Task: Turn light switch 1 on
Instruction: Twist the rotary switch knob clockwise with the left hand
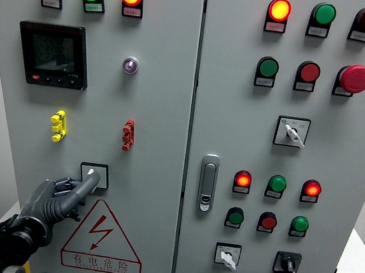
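square light switch (94, 175) with white lever tilted up-right, left hand (60, 200) with fingers curled, one fingertip touching the lever, red warning triangle (102, 232) just below, yellow clip (58, 125) above

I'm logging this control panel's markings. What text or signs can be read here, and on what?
"有电危险", with a lightning bolt: red warning triangle on the left door.
Small label plates under the lamps and buttons, e.g.: too small to read.
Meter display: blurred, unreadable.
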### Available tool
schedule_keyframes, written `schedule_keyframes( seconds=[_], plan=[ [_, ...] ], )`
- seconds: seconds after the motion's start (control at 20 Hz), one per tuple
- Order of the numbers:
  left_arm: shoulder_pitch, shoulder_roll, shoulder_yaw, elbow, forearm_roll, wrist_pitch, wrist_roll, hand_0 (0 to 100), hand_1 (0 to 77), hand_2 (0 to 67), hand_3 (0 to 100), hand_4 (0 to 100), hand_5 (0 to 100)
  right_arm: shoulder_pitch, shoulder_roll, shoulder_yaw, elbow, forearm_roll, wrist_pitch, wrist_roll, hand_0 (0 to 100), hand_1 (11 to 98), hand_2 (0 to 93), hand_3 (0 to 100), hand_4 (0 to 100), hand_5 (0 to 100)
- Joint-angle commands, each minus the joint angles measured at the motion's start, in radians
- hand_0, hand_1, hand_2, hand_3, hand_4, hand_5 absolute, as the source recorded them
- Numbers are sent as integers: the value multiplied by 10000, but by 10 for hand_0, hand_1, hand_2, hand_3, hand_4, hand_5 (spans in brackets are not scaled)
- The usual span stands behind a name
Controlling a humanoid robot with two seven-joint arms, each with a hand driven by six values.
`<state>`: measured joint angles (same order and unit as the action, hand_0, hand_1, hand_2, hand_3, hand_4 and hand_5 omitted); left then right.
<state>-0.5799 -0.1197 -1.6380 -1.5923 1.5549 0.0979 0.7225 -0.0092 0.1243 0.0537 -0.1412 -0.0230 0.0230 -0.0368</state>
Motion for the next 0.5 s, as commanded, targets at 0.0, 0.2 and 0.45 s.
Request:
schedule_keyframes(
  seconds=[0.0, 0.2, 0.45],
  plan=[
    [-75, 0, -3, 15, -10, -12, 0, 264, 530, 515, 868, 1000, 748, 0, -15, 0, 0, 0, 0, 0, 0, 199, 0, 199, 194, 105],
    [-107, 0, -3, 31, -10, -12, 0, 290, 528, 515, 870, 1000, 749, 0, -15, 0, 0, 0, 0, 0, 0, 198, 0, 199, 195, 105],
    [-107, 0, -3, 46, -10, -12, 15, 340, 526, 515, 871, 1000, 751, 0, 0, 0, 0, 0, -16, 0, 0, 201, 0, 199, 194, 105]
  ],
)
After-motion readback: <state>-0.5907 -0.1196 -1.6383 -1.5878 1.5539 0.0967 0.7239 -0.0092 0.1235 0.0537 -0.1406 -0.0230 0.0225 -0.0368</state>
